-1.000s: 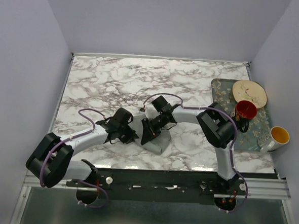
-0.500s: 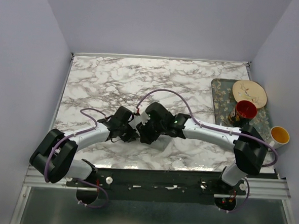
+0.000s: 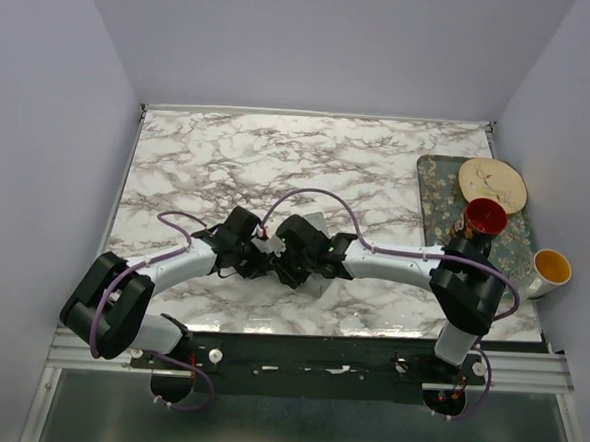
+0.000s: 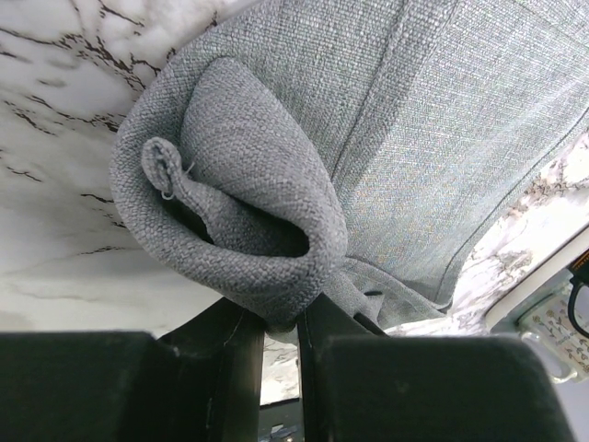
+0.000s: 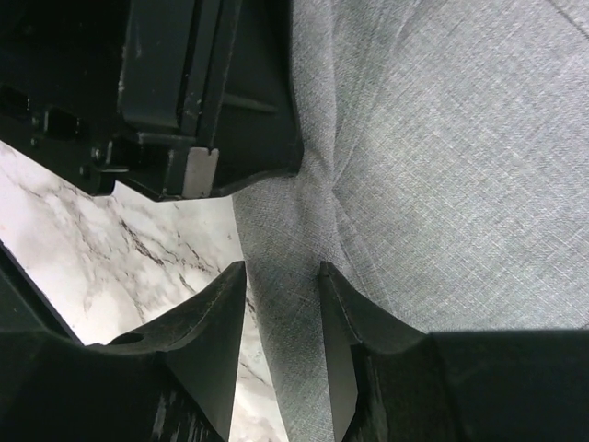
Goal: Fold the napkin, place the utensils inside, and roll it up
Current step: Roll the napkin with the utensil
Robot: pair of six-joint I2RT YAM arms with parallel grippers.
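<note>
Pinching the rolled end of the soft grey-green cloth napkin [image 4: 414, 120] in the left tool [image 4: 281, 318], clamped on it, likely stopping the roll unwinding. Straddling the cloth's edge with the right tool [image 5: 281, 276]; gripping or merely steadying, impossible to tell.

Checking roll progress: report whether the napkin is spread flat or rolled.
Partly rolled: the napkin curls into a coil at one end, pinched by the left gripper.

Coarse-woven matt cloth napkin [image 4: 304, 138]
</note>
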